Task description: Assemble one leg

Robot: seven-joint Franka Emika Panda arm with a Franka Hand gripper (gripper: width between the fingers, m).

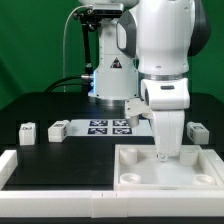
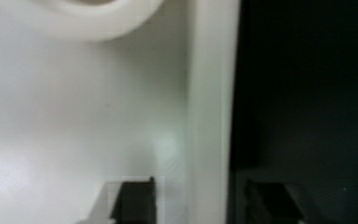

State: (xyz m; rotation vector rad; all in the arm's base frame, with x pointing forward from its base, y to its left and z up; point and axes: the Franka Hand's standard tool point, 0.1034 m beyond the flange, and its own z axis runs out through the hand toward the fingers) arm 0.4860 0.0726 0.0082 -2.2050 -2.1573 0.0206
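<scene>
The leg (image 1: 57, 129) closest to the marker board (image 1: 108, 125) lies loose on the dark table, at nine o'clock from that board and just beside it, with its black-and-white tag visible to the exterior camera. A second leg (image 1: 27, 133) sits farther out along the same nine o'clock line, well apart from the arm. A third leg (image 1: 198, 131) rests at three o'clock from the arm's white hand, near the far edge of the tabletop (image 1: 135, 172). None of the three is touched by the robot.

The tabletop, a large flat white square with raised sockets, fills the five o'clock part of the exterior view. A low white rail (image 1: 60, 172) runs away from it toward nine o'clock.

The gripper (image 1: 165, 155) points straight down over the tabletop, its tips at or very close to the white surface near the far rim.

In the wrist view the gripper (image 2: 202, 200) shows as two dark fingertips (image 2: 133, 202) set apart. A pale upright ridge of the tabletop (image 2: 87, 120) runs between them, with white surface on one side and dark table on the other. The jaws stand partly spread and grasp nothing that can be made out. Whether either pad touches the ridge cannot be told. A rounded white form (image 2: 96, 15) shows at the edge of that view, too blurred to identify.
</scene>
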